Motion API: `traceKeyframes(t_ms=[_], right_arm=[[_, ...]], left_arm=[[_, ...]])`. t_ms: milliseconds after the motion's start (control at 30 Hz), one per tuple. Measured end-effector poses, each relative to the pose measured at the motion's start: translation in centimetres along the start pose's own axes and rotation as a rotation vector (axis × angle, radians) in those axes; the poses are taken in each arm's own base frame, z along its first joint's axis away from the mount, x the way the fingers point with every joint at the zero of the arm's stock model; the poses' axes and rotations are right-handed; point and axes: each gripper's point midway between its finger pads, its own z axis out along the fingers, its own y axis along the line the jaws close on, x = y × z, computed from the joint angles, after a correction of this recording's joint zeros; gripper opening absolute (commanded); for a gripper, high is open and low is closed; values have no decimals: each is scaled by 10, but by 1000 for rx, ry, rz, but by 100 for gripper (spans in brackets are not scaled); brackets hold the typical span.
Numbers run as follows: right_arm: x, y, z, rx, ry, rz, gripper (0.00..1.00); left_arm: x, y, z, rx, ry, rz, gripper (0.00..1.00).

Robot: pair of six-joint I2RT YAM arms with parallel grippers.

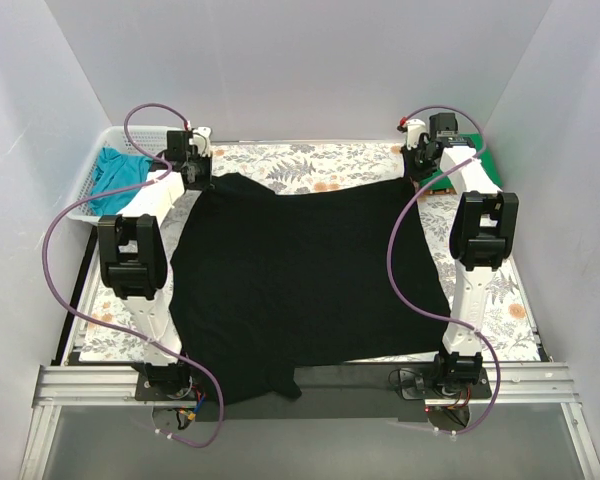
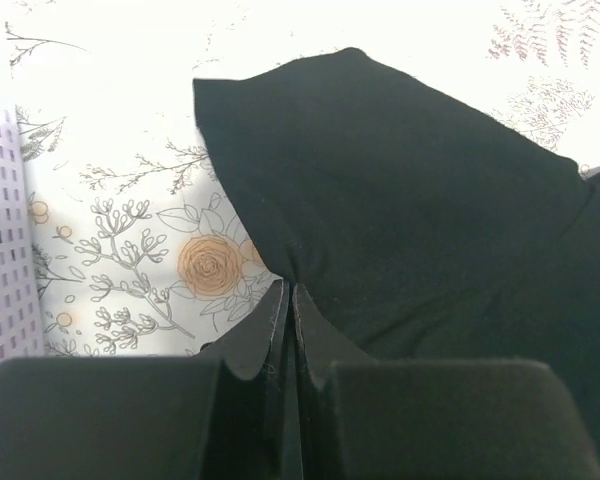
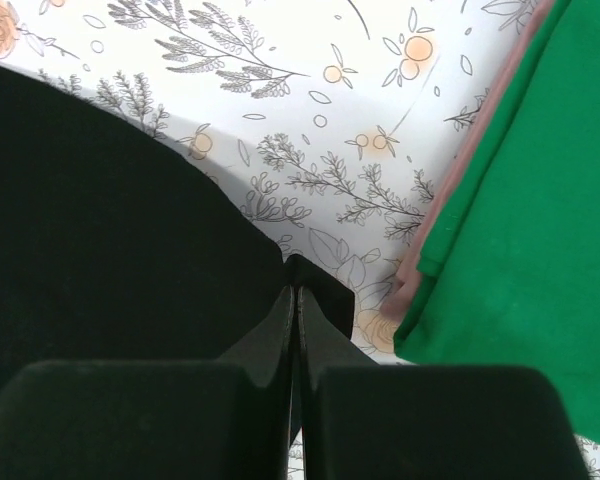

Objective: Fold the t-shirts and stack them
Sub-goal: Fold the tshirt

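Observation:
A large black t-shirt [image 1: 300, 280] lies spread over the floral tablecloth, its near hem hanging over the front edge. My left gripper [image 1: 198, 180] is at its far left corner, shut on a pinch of the black fabric [image 2: 288, 290]. At the far right corner, my right gripper [image 1: 420, 172] is shut on a small fold of the same shirt [image 3: 295, 290]. A bright green t-shirt [image 3: 540, 220] lies folded just right of the right gripper, mostly hidden by the arm in the top view [image 1: 443, 186]. A teal blue t-shirt [image 1: 120, 172] lies crumpled in the basket.
The white mesh basket [image 1: 85, 205] [image 2: 0, 230] stands at the far left, its wall close beside the left gripper. A pinkish edge [image 3: 460, 180] shows under the green shirt. Bare floral cloth [image 1: 310, 165] runs along the back. White walls enclose three sides.

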Motion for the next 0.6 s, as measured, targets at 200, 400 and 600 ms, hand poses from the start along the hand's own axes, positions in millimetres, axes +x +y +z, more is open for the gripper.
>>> traceKeyframes(t_ms=[200, 400, 600], right_arm=[[1, 6, -12, -24, -9, -10, 1], [-2, -4, -34, -15, -43, -13, 1], [-3, -5, -50, -22, -65, -23, 1]], left_arm=[[21, -1, -5, 19, 24, -1, 0], [28, 2, -24, 18, 22, -12, 0], [-5, -2, -66, 28, -94, 8, 0]])
